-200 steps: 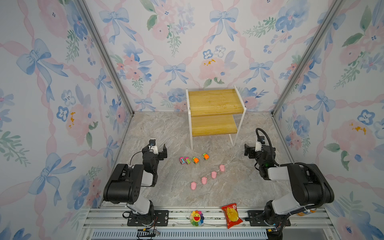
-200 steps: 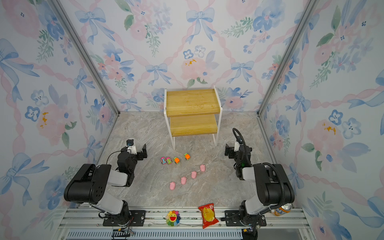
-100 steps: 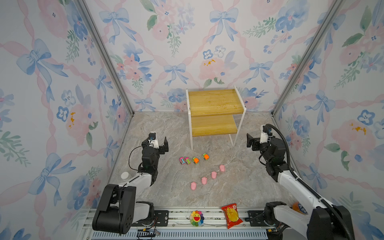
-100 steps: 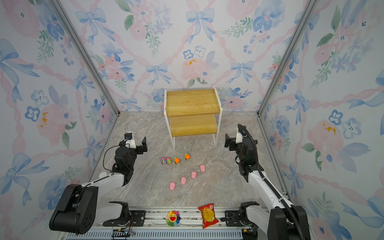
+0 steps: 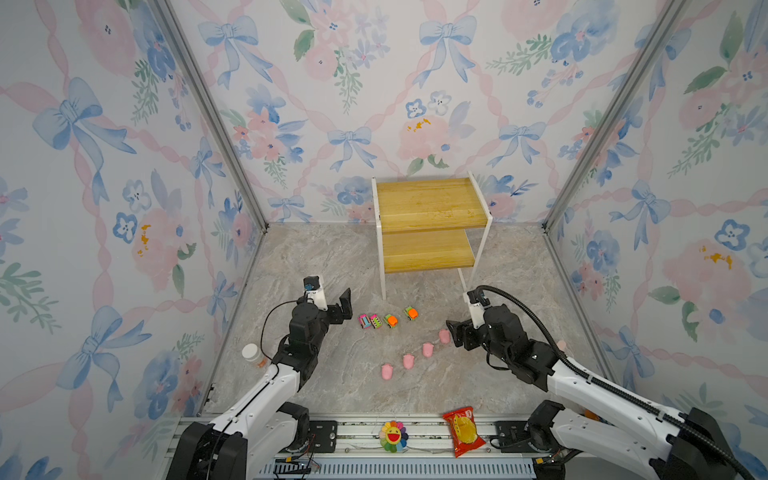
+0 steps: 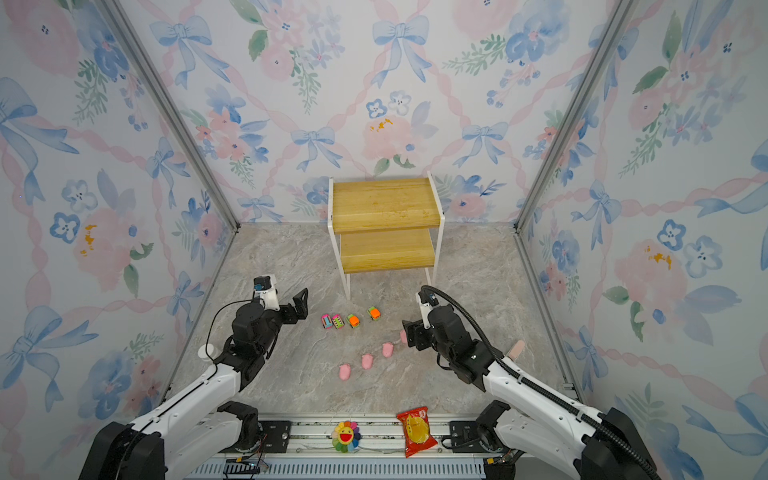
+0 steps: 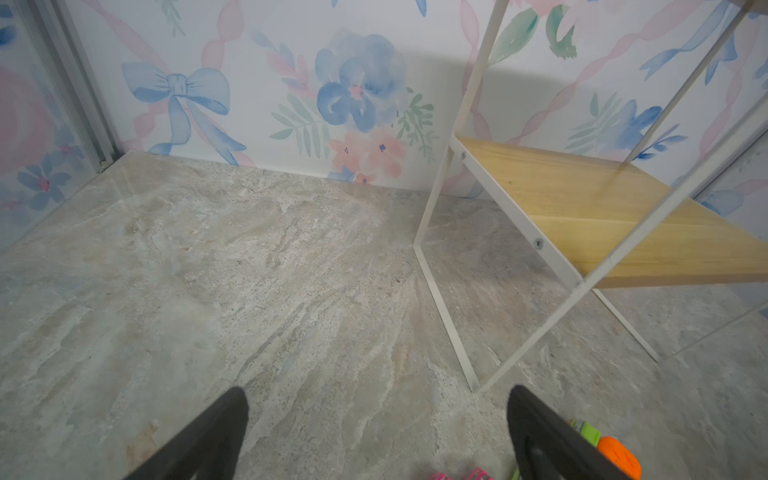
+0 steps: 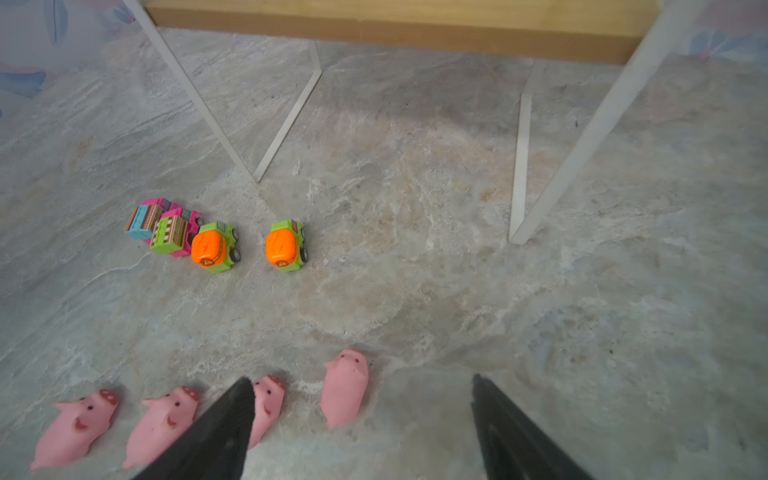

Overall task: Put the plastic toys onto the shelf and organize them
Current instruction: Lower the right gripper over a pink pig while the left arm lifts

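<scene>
Pig at row's right end, mid-worktop, sits just ahead of right pincer (prongs wide apart). Long axis points away from it, so easy narrow-side pinch imo. Left pincer, also apart, sits farther off.

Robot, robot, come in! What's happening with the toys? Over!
Left gripper open, empty. Right gripper open, by the end pig. Cars and pigs all on the floor, shelf bare. Path clear.
</scene>
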{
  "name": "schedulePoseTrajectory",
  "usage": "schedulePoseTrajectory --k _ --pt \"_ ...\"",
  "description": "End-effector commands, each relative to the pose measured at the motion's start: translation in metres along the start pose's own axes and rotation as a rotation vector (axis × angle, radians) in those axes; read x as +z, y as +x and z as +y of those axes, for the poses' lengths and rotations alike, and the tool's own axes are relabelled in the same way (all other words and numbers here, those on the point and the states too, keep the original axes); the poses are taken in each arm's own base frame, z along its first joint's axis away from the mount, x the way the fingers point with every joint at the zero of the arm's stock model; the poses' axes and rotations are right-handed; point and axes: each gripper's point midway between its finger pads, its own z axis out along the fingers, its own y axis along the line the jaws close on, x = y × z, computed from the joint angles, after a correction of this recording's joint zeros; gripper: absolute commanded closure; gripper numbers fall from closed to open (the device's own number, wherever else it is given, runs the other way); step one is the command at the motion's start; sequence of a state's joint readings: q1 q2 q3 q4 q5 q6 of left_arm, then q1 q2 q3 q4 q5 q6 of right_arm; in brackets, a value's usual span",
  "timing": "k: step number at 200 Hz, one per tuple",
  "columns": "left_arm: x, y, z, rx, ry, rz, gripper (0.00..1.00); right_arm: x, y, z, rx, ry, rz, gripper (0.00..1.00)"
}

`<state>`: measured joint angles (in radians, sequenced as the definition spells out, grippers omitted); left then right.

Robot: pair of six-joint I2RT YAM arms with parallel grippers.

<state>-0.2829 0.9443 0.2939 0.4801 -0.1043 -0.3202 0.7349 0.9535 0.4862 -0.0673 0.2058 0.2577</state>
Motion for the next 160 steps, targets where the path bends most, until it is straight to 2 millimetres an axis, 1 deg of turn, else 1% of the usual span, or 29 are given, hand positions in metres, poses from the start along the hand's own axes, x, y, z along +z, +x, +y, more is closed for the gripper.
schedulePoseTrajectory --k 1,21,46,62,88,118,160 --pt "-0.006 0.023 0.002 -0.076 -0.006 0.054 0.02 -0.001 0.024 -0.012 0.098 0.071 -0.005 0.19" --pt "-0.004 0.028 0.001 -0.092 -0.001 0.073 0.02 0.003 0.046 -0.012 0.126 0.055 -0.015 0.23" --pt "0.004 0.032 -0.001 -0.102 -0.002 0.108 0.02 0.007 0.061 -0.016 0.123 0.057 -0.053 0.25" --pt "0.009 0.034 -0.003 -0.105 0.003 0.125 0.02 0.008 0.066 -0.015 0.113 0.051 -0.079 0.25" --pt "0.012 0.041 0.0 -0.108 -0.017 0.145 0.02 0.008 0.07 -0.014 0.101 0.043 -0.088 0.26" --pt "0.014 0.045 0.004 -0.111 -0.036 0.15 0.02 0.011 0.073 -0.005 0.069 0.004 -0.087 0.26" --pt "0.017 0.046 0.004 -0.127 -0.035 0.145 0.02 0.022 0.082 0.005 0.047 -0.02 -0.053 0.25"
